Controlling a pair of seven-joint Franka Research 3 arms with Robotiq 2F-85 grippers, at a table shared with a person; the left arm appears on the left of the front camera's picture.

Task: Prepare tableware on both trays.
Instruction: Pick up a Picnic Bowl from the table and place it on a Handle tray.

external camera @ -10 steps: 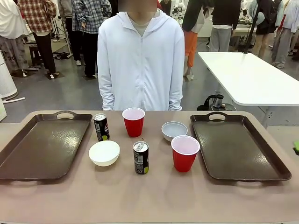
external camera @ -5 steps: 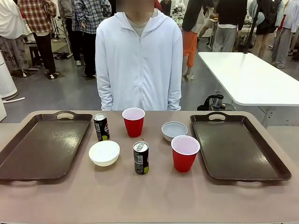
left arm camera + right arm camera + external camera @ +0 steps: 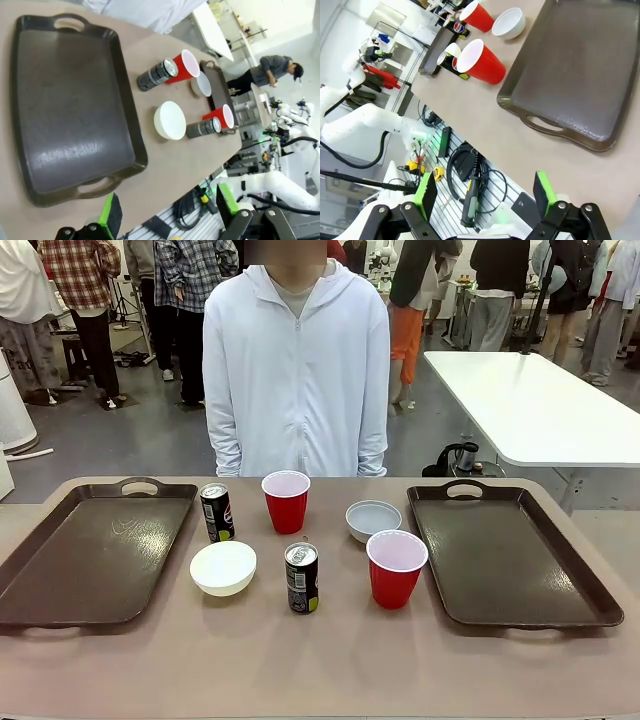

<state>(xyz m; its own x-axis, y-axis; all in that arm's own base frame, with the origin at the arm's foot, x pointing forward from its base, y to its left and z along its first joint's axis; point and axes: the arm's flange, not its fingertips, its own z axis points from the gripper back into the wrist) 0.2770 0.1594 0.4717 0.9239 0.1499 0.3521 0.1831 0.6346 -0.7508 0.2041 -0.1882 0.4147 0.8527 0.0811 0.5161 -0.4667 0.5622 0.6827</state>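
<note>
Front view gives you the whole layout. The left tray (image 3: 70,570) and the right tray (image 3: 520,560) lie at opposite ends of the table (image 3: 300,665), and both are bare. A person (image 3: 297,380) stands at the far side.

All six pieces stand on the table between the trays:
- **Left side:** the far can (image 3: 217,512) is just beside the left tray's far corner, and the near bowl (image 3: 223,567) sits in front of it.
- **Middle:** the far cup (image 3: 286,502) is at the back, and the near can (image 3: 302,578) stands in front of it.
- **Right side:** the far bowl (image 3: 373,520) sits near the right tray, and the near cup (image 3: 396,568) is just in front of that bowl.

Nothing rests on or leans against either tray. By my reading you are at the very start, with no piece placed. Each tray probably wants one cup, one bowl and one can, so all six moves are left.

In the left wrist view, your left gripper (image 3: 170,207) hangs off the near end of the left tray. Its green pads are spread wide with nothing between them. In the right wrist view, your right gripper (image 3: 484,190) is just as wide open and empty. It looks over the near handle of the right tray, and the near cup lies beyond the tray's rim.

A sensible split is for each arm to take the three pieces nearest its own tray.
</note>
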